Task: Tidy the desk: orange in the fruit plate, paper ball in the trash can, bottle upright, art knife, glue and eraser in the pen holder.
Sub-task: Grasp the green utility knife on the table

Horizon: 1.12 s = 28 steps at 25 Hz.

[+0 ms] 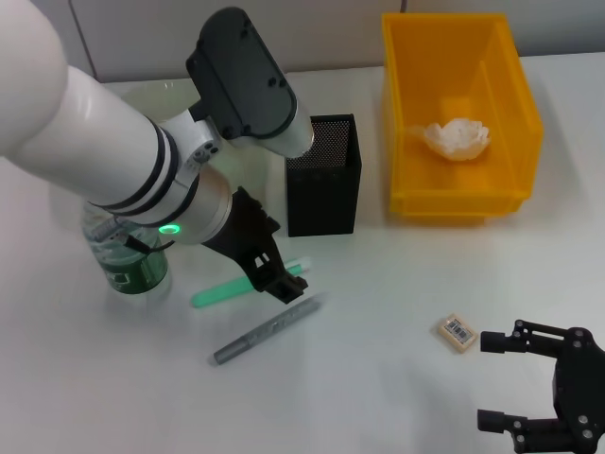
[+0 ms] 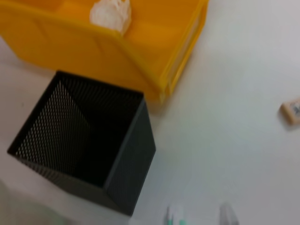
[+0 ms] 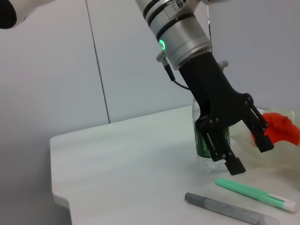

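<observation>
The left gripper [image 1: 282,282], jaws open and empty, hovers over the green stick [image 1: 248,283] and grey pen-like tool [image 1: 266,330]; a careless close risks nudging both aside, or bumping the near pen holder [image 1: 323,176]. The trash can [image 1: 460,189] holds the paper ball [image 1: 457,138] (far right). The bottle [image 1: 125,257] stands left; the eraser [image 1: 458,332] lies beside the open, empty right gripper [image 1: 501,380].

Your left arm hides most of the bottle [image 1: 130,274] and the fruit plate; the right gripper [image 1: 529,383] is cut off at the near edge.
</observation>
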Motion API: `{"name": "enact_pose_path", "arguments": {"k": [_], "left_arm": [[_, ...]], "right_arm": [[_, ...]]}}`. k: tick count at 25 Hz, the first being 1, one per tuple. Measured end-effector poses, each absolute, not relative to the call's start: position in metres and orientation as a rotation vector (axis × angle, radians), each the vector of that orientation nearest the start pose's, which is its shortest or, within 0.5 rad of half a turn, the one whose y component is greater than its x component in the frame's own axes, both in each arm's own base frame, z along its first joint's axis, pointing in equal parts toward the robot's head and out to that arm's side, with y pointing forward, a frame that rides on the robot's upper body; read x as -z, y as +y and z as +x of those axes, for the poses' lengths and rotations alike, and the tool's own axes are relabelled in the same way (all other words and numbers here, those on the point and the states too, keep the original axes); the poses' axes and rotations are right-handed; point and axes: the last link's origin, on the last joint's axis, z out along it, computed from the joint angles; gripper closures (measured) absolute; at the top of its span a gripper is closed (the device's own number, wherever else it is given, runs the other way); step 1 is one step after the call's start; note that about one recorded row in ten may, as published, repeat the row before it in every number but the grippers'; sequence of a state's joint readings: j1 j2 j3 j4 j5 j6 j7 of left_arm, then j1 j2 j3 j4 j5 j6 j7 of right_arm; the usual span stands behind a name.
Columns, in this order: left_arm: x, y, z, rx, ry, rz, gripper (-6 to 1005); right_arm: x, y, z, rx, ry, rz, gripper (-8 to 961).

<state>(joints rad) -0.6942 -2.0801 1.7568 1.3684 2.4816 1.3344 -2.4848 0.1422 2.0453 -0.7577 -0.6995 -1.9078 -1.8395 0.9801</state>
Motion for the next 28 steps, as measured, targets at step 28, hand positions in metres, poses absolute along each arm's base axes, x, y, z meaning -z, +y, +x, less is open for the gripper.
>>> {"name": "enact_pose_path", "arguments": {"k": [28], "left_arm": [[0.089,0.351,-0.128,-0.609,-0.258,-2.795,268]], "right_arm": [[-0.012,0.196,0.329,-0.776,0.402,-2.770,137]]}}
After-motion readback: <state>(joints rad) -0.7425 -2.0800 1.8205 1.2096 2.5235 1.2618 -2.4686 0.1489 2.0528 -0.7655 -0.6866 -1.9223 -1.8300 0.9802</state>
